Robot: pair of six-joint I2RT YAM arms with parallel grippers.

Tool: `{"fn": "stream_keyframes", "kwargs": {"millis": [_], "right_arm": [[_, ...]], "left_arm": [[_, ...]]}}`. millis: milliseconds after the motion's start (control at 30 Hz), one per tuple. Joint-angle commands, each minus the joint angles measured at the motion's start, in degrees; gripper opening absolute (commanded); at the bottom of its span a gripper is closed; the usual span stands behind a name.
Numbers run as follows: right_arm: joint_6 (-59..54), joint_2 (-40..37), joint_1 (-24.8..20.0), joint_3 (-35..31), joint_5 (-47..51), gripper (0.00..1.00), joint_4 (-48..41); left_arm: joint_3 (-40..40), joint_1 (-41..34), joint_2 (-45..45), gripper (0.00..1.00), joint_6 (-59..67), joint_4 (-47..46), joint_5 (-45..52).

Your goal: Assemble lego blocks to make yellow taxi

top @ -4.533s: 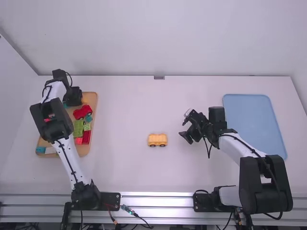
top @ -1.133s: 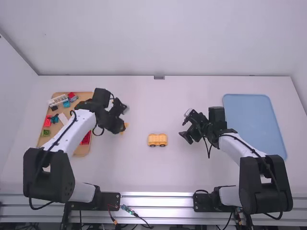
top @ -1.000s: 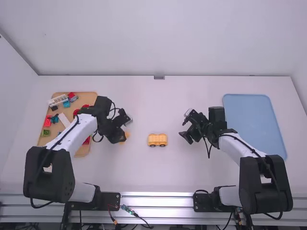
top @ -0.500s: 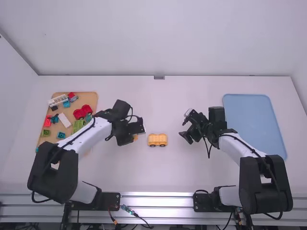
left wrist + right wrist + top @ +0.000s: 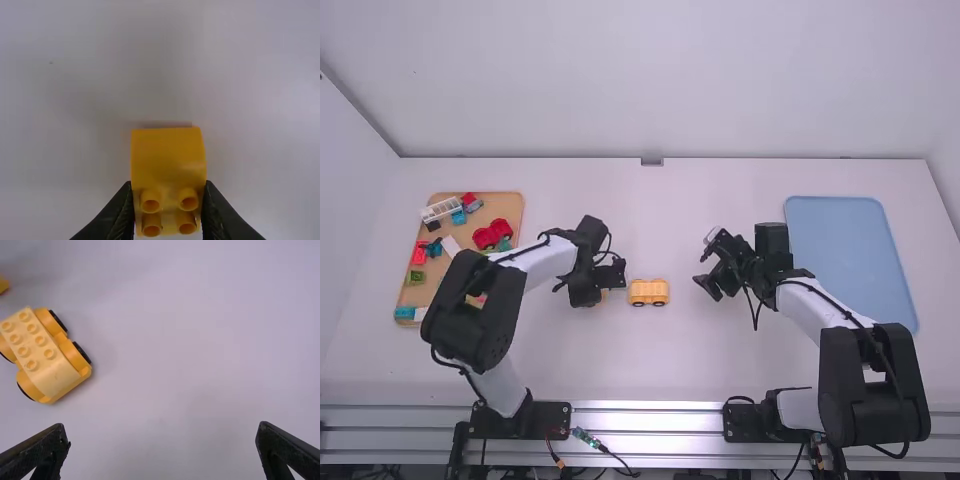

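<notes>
In the high view my left gripper (image 5: 604, 290) is just left of the yellow car base (image 5: 648, 292), low over the table. The left wrist view has my left gripper (image 5: 169, 210) shut on a yellow block (image 5: 167, 157) with studs, its fingers on both sides. My right gripper (image 5: 705, 284) stands to the right of the car base. In the right wrist view, my right gripper (image 5: 162, 435) is wide open with nothing between its fingers. There the car base (image 5: 44, 352) shows studs on top and black-rimmed wheels, standing on the table.
A wooden tray (image 5: 412, 297) at the left holds several red, green, blue and white blocks, including a red car piece (image 5: 492, 235). A blue tray (image 5: 845, 250) lies at the right, beyond the right arm.
My left gripper has come from the wooden tray toward the car base, carrying the yellow block. Over the last second it moved right and slightly nearer the camera. The right arm stayed still.
</notes>
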Motion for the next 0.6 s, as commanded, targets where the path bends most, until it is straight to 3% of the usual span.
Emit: {"fn": "stream_keyframes", "kwargs": {"millis": [0,267,567], "right_arm": [[0.3,-0.9,0.0,1.0,-0.5,0.99,-0.2],[0.2,-0.9,0.1,1.0,-0.5,0.99,-0.3],[0.0,-0.9,-0.1,1.0,-0.3,0.99,-1.1]], "left_arm": [[2.1,-0.4,0.5,0.02,1.9,-0.5,-0.4],[2.9,-0.3,0.5,0.08,13.0,-1.4,5.8],[2.9,-0.3,0.5,0.2,12.7,-1.3,5.6]]}}
